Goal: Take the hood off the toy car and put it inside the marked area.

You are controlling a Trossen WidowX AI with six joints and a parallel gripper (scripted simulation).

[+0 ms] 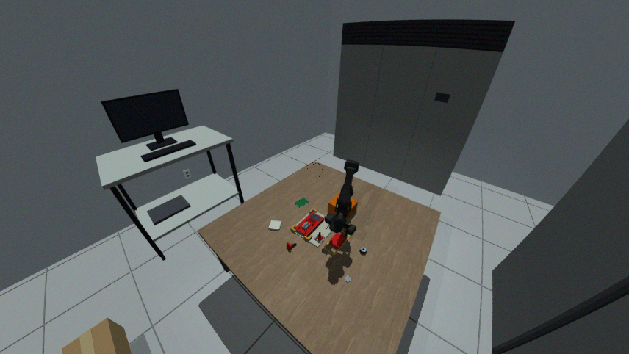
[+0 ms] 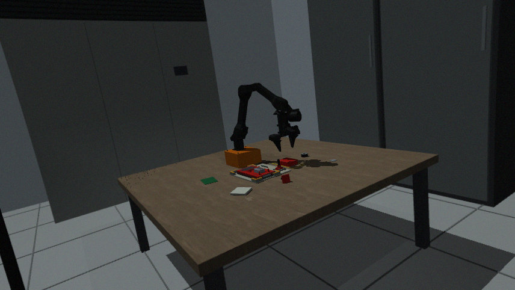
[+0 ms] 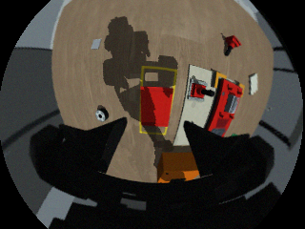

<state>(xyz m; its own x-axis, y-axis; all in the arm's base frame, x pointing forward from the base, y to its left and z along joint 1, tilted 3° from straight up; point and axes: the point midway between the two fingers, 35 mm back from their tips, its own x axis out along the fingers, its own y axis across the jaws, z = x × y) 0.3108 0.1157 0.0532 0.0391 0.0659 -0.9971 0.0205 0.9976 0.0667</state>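
Note:
The red hood lies on the table, off the car. In the wrist view it is within the yellow outline, towards the robot-base end; its long sides look very close to the side lines, and whether it covers them is unclear. My gripper is open and empty, well above the hood and apart from it. The red toy car sits without the hood on a pale board beside the outline.
A red piece with a black stem stands on the board. Another red piece lies near it. A small wheel, a pale tile, a green tile and the orange base are around.

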